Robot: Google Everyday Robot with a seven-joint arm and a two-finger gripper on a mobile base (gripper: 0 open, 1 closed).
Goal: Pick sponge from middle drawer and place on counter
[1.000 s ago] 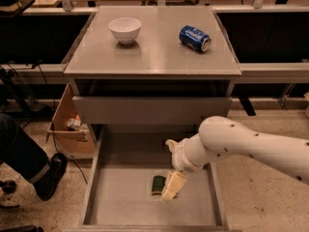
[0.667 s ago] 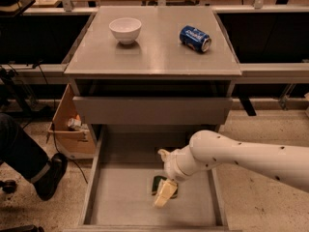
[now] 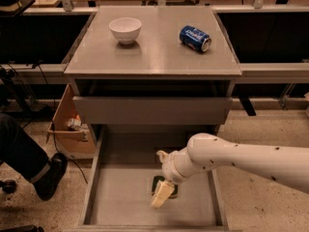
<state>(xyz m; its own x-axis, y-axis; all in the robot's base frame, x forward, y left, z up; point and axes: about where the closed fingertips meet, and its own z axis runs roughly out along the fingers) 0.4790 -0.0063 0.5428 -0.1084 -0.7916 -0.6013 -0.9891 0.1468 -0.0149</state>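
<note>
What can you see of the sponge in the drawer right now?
The sponge shows as a small dark green patch, scouring side up; no yellow layer is clearly visible. It lies flat on the bare grey floor of the open middle drawer, near the centre and slightly to the right. The gripper sits directly over it and covers much of its middle, so its full outline is hidden. Nothing else in the drawer touches it.
</note>
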